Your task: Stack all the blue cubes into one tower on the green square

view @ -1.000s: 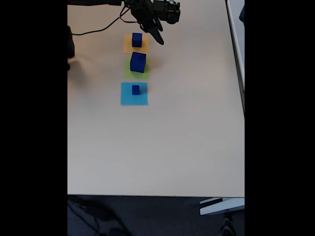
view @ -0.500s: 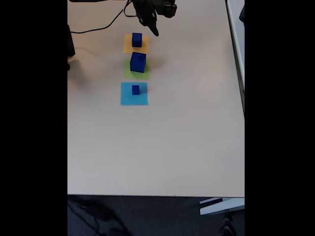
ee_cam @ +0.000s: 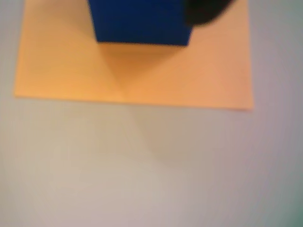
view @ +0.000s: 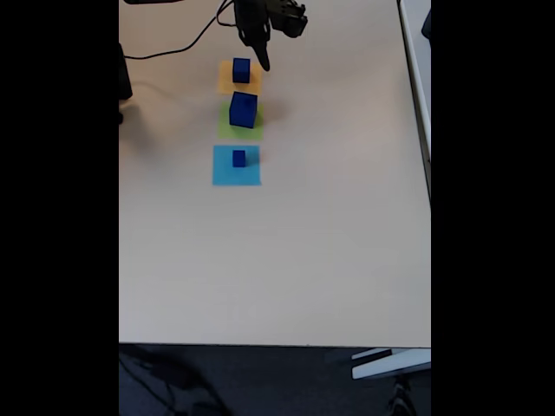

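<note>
Jaws point(view: 261, 59) hang just beside the medium blue cube point(view: 241, 70) on the orange square point(view: 227, 82); they are part open.

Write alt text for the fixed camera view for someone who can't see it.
Three blue cubes sit in a row on a beige table, one each on an orange square, a green square and a light-blue square. The arm's black pincer hangs beside the cube on orange.
</note>
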`<control>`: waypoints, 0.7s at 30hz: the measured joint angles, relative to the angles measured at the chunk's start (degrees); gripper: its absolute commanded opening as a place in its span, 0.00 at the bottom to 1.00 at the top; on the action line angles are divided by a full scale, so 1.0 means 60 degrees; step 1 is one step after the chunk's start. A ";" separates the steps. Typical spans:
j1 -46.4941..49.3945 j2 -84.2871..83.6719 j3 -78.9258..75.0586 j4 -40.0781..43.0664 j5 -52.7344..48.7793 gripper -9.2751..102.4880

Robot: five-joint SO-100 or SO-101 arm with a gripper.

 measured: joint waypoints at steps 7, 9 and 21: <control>0.0483 0.0820 0.0776 0.0000 -0.0278 0.32; 0.0688 0.1084 0.0923 0.0000 -0.0542 0.32; 0.1479 0.2388 0.2900 -0.0586 -0.1025 0.31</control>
